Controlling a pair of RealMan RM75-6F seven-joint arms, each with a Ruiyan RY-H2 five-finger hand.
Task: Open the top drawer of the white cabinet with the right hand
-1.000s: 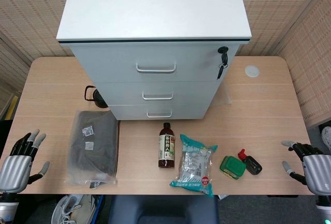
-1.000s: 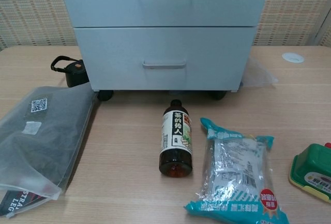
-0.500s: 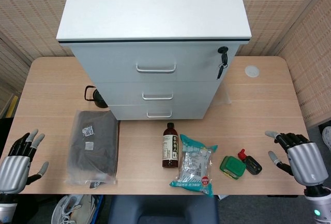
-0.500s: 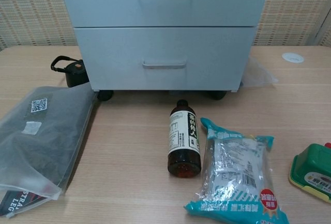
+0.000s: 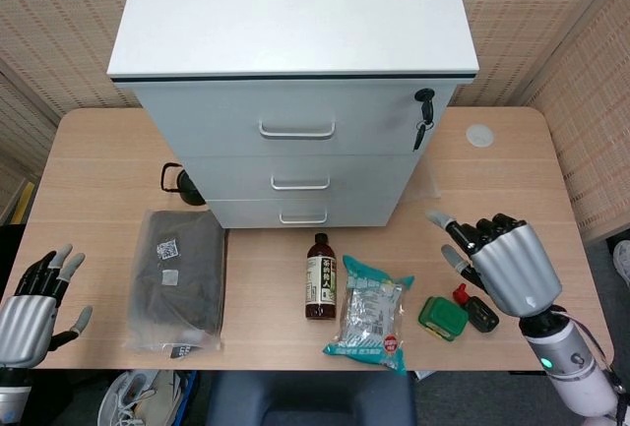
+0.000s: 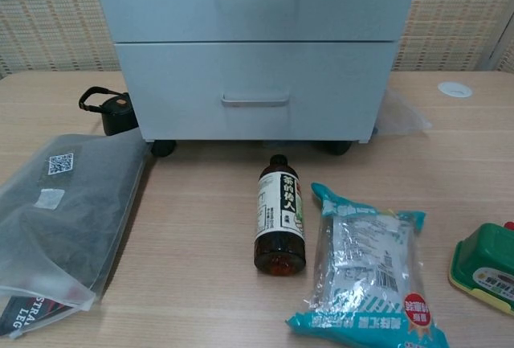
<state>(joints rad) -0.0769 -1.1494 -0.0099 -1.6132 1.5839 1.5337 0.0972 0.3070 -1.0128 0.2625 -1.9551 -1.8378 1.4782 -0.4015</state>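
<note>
The white cabinet [image 5: 295, 23] stands at the back of the table, all drawers closed. Its top drawer [image 5: 295, 126] has a metal handle [image 5: 296, 132] and a black key [image 5: 424, 111] in the lock at the right. My right hand [image 5: 502, 264] hovers over the table's right side, thumb and index finger out, the other fingers curled, holding nothing, well below and right of the handle. My left hand [image 5: 34, 308] stays open off the table's front left corner. The chest view shows only the lower drawers [image 6: 255, 91]; neither hand appears there.
A dark bottle [image 5: 320, 278] lies in front of the cabinet beside a teal snack packet [image 5: 371, 316]. A green box [image 5: 443, 318] and a black-and-red item [image 5: 476, 309] sit under my right hand. A grey bag [image 5: 180, 278] and black pouch [image 5: 181, 182] lie left.
My right hand has risen from the table's front right corner and moved left and forward over the table. The bottle rolled slightly right, then back a little. The left hand stayed put.
</note>
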